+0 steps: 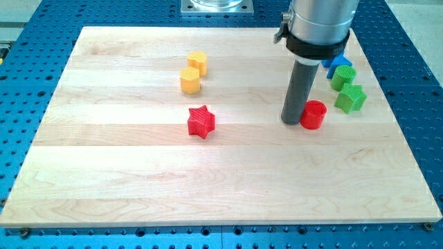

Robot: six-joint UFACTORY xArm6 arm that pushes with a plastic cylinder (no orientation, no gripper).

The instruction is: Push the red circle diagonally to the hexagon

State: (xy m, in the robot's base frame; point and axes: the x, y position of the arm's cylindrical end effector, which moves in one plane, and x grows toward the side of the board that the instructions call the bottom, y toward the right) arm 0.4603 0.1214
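Dark rod end effector, no jaws, tip [291,122] on wooden desk [138,180], touching red circle [313,115] from view's left; holding nothing.

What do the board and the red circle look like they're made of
Board: pale wood, probably glued planks, given the lengthwise grain bands; smooth matte finish.
Red circle, touching my tip on its right: likely plastic, uniform saturated colour with a slight sheen, though painted wood is possible.
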